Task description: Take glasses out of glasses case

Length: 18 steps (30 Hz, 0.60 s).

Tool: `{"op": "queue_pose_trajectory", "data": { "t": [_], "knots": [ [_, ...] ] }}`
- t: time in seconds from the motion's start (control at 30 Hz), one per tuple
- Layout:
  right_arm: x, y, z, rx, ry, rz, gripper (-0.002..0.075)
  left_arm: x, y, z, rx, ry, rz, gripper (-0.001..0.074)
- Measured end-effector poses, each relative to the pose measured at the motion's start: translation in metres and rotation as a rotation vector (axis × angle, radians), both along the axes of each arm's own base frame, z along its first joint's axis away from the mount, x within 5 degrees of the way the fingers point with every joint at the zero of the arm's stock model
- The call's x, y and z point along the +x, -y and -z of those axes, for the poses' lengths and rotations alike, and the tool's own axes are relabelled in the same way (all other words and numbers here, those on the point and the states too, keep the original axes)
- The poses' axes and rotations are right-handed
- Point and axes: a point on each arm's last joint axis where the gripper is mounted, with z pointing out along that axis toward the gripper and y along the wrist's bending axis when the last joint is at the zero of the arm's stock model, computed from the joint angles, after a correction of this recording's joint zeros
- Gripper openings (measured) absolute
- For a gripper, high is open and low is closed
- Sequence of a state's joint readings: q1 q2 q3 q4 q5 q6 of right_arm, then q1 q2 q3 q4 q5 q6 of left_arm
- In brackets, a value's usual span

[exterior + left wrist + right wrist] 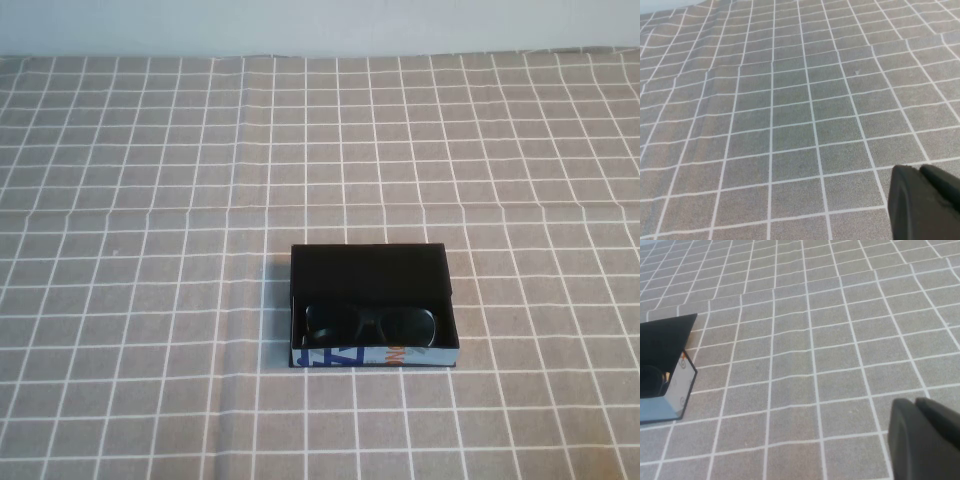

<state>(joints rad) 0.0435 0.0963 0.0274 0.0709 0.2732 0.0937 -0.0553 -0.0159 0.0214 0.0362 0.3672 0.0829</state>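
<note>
Glasses (372, 325) lie inside the glasses case (372, 268), against its near wall: a black, thick-framed pair with dark lenses, narrower than the box, the front of the frame facing the robot. The case is a shallow rectangular box, black inside, lying open on the table just right of centre and towards the near edge in the high view. Its white front edge carries blue marks on the left and orange ones further right. A grey tablecloth (150, 200) with a white grid covers the table.

Neither arm appears in the high view. The left gripper (925, 205) hangs above bare cloth, well apart from the case, its dark fingers pressed together. The right gripper (925, 440) hangs over the cloth near the case's end, apart from it, fingers likewise together.
</note>
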Motion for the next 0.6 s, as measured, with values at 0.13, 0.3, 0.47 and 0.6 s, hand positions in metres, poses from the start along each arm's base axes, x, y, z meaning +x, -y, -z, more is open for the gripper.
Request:
{"op": "queue_pose_trajectory", "data": {
  "t": [0.13,0.3,0.47,0.6],
  "knots": [
    [0.0000,0.0000,0.0000,0.000,0.000,0.000,-0.0018,0.0000,0.0000,0.0000,0.000,0.000,0.000,-0.0005],
    [0.0000,0.0000,0.0000,0.000,0.000,0.000,-0.0018,0.0000,0.0000,0.0000,0.000,0.000,0.000,-0.0005],
    [0.0000,0.0001,0.0002,-0.004,-0.002,0.000,-0.0018,0.0000,0.0000,0.0000,0.000,0.000,0.000,-0.0005],
    [-0.0001,0.0002,0.0003,-0.008,-0.003,-0.001,-0.0018,0.0000,0.0000,0.0000,0.000,0.000,0.000,-0.0005]
  ]
}}
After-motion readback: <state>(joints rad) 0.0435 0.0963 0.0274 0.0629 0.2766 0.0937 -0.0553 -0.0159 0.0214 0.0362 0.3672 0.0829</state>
